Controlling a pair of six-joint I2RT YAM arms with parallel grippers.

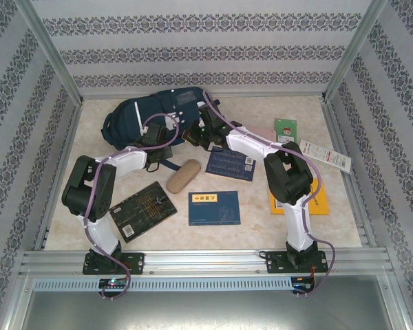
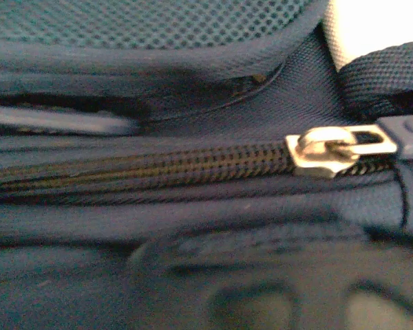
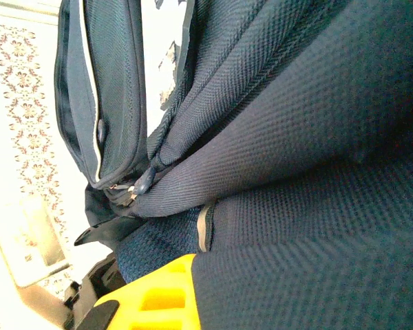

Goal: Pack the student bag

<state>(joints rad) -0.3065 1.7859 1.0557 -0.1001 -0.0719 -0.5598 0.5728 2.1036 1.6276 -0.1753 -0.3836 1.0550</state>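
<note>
Navy blue fabric with white reflective stripes makes up the large student bag, which lies on its side at the far left-centre of the pale marble-patterned table. Both arms reach in to it from the near edge.

The left gripper sits against the bag's near side. Its wrist camera shows a closed zip with a silver metal slider just above the blurred dark fingers. The fingers are pressed together tight against the cloth, but it cannot be told whether any cloth is caught between them.

The right gripper meets the bag's right end, beside the dark straps. From its wrist, gathered folds of the navy weave run straight down into the yellow finger, which is closed and pinching the fabric.

On the table in front of the bag lie:
- a tan oval case
- a dark blue book with a yellow label
- a black patterned book
- a dark blue printed booklet

An orange-yellow folder lies partly under the right arm.
</note>
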